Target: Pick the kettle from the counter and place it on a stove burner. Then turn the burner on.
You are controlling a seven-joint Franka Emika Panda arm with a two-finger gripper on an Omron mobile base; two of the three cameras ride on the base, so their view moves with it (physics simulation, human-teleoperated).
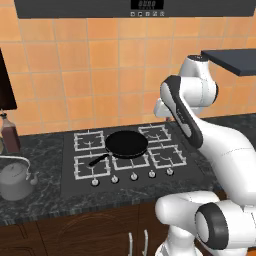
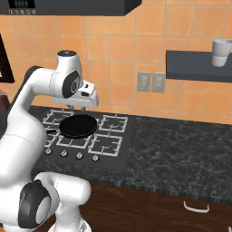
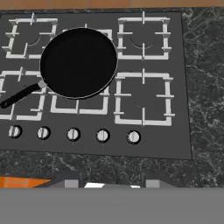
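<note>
The arm is folded upward from the base, its elbow raised high and the forearm brought forward, so that the hand is held above the cooktop (image 1: pixel 130 160) and pointed down at it. The gripper (image 2: pixel 84 108) is seen hanging over the front edge of the hob, short of the frying pan (image 2: pixel 78 126), with nothing between its fingers; whether its jaws stand wide or narrow cannot be told. In the hand view the pan is seen beyond the gripper on the centre grate, its handle laid toward the front-left burner. The kettle (image 1: pixel 15 180) is found on the counter (image 1: pixel 42 195) well off to the gripper's left, upright, untouched. The stove burner (image 1: pixel 89 139) lies bare, between kettle and gripper.
</note>
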